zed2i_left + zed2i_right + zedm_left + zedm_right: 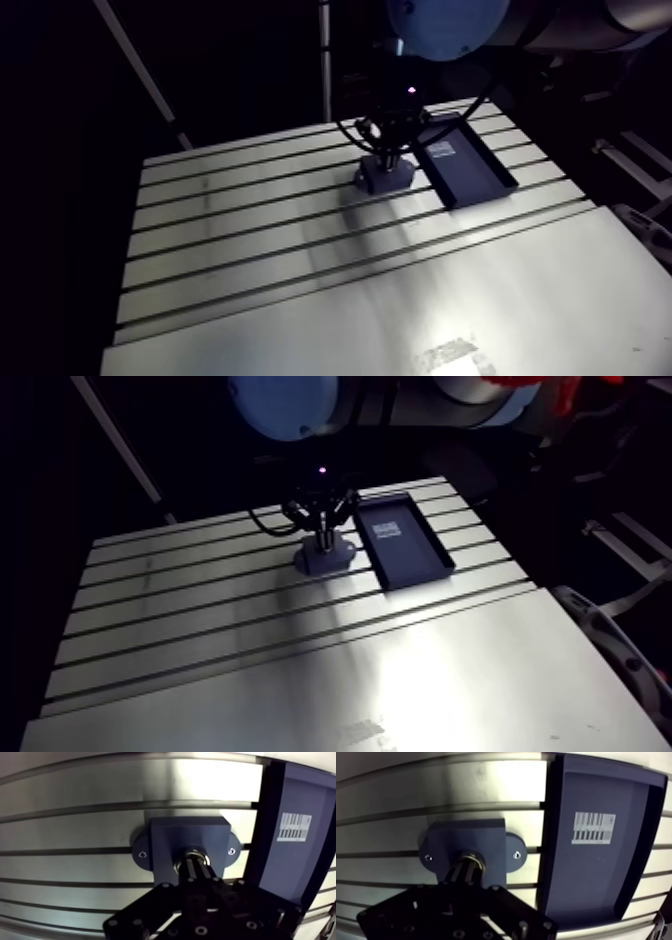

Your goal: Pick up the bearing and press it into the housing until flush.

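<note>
Gripper [194,860], black, two fingers: nearest item in the wrist view. Fingers drawn together with only a thin seam between them, tips set down on the bearing [477,860].

Bearing: bright metal ring, seated in the round bore at the middle of the housing [190,834]. Only part of its rim shows around the fingertips. Depth in the bore cannot be told.

Housing: dark blue-grey block, squarish top, with a rounded ear on each side. One small screw [143,854] in the first ear, a second screw [231,851] in the other. Stands flat on the table [300,270], straddling its slots.

Tray [596,872]: dark, shallow, rectangular, with a raised rim. Lies just beside the housing, a narrow strip of table showing between the tray wall and the nearer ear. Holds a white barcode label [593,828] stuck to its floor.

Table: pale aluminium, with long parallel slots running across. In the arm view, housing and tray sit toward its far edge, and the gripper comes straight down over the housing.
</note>
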`<state>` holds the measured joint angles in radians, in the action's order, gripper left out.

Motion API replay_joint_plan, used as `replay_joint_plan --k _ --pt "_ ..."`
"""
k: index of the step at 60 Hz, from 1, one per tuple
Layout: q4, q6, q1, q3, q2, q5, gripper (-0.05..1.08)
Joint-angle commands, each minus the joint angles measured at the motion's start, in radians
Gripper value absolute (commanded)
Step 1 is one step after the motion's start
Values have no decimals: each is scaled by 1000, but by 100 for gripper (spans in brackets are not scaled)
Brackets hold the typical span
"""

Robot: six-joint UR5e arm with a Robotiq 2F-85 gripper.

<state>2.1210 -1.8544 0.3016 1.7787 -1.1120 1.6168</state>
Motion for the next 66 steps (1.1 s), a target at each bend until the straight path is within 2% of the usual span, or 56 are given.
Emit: replay_joint_plan --k 1,43,66 --pt "6 -1 -1 0 1 -1 82" --pt "6 -4 -1 0 1 -4 83" --pt "-12 -7 1 -2 -1 -2 90"
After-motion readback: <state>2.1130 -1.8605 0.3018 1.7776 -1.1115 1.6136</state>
